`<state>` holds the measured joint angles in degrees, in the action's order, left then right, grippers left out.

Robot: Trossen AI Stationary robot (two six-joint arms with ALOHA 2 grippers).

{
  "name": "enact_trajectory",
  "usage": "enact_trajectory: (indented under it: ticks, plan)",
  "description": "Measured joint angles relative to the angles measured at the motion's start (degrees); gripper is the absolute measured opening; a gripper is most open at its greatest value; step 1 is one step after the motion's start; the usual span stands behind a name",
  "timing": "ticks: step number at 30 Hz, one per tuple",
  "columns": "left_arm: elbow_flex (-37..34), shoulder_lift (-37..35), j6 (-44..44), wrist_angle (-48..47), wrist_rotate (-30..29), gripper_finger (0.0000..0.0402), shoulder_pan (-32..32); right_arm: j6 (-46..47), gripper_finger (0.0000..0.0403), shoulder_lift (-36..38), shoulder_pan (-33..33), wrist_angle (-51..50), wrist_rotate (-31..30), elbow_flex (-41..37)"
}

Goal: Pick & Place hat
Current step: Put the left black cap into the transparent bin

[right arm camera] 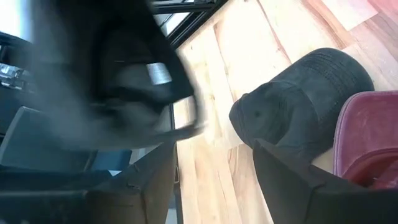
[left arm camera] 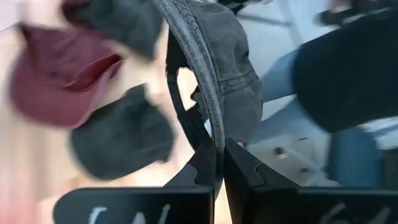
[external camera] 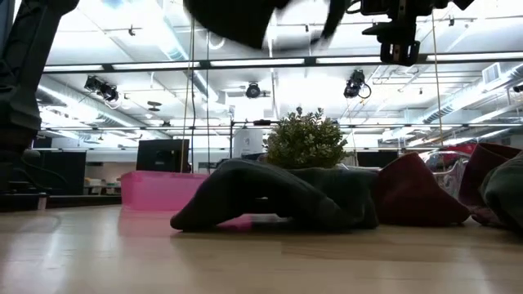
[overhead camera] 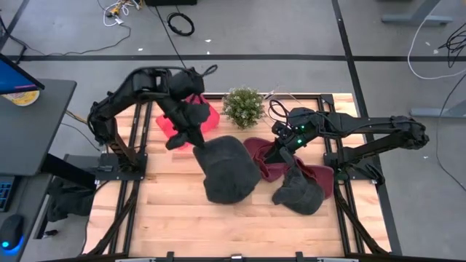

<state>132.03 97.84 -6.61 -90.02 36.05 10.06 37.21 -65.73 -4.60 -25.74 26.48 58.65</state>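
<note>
Above the table's middle, the left gripper (overhead camera: 191, 138) pinches a grey hat (overhead camera: 227, 169) by its brim, fingers (left arm camera: 239, 171) shut on the edge, the cap hanging clear of the wood near the pink bin (overhead camera: 210, 116). At the right, the right gripper (overhead camera: 285, 149) hovers with fingers apart, empty, over a maroon hat (overhead camera: 263, 154). Another grey hat (overhead camera: 300, 191) lies beside it. A plant (overhead camera: 243, 106) stands at the back.
</note>
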Motion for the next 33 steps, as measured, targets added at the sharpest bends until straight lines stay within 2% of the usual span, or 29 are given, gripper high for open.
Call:
enact_trajectory:
  ticks: [2, 7, 10, 15, 18, 20, 24, 30, 33]
  plan:
    - [1.42, -0.04, -0.22, 0.0, 1.47, 0.0012, 0.37, -0.19, 0.0217, 0.0, 0.0, 0.0, 0.0, 0.0]
    - [2.53, -0.86, 0.44, 2.43, 0.84, 0.0012, 2.28, -0.71, 0.0217, 0.0, 0.0, -0.13, 0.07, 0.0]
    - [2.96, -1.95, 2.08, 3.83, -4.49, 0.0012, 3.69, -1.15, 0.0217, 0.11, 0.0, -0.34, 0.07, 0.0]
    - [2.72, -5.07, 4.79, 6.56, -17.04, 0.0012, 7.9, -1.96, 0.0217, 0.11, 0.0, -0.94, -0.09, 0.0]
    - [2.66, -7.01, 7.58, 9.57, -19.68, 0.0012, 11.04, -2.66, 0.0217, 0.11, 0.0, -0.84, -1.77, 0.0]
    - [2.66, -8.38, 9.52, 13.15, -19.41, 0.0012, 12.96, -3.25, 0.0217, 0.11, 0.0, 0.26, -3.96, 0.0]
    - [2.66, -10.36, 12.35, 19.13, -18.14, 0.0012, 14.79, -3.93, 0.0217, 0.11, 0.0, 5.21, -13.05, 0.0]
    - [2.66, -12.34, 13.51, 21.88, -16.66, 0.0012, 16.05, -5.87, 0.0217, 0.11, -0.03, 22.83, -26.52, 0.0]
    - [2.66, -12.9, 13.51, 21.88, -16.82, 0.0012, 16.29, -6.66, 0.0218, 0.11, -0.49, 30.68, -30.32, 0.0]
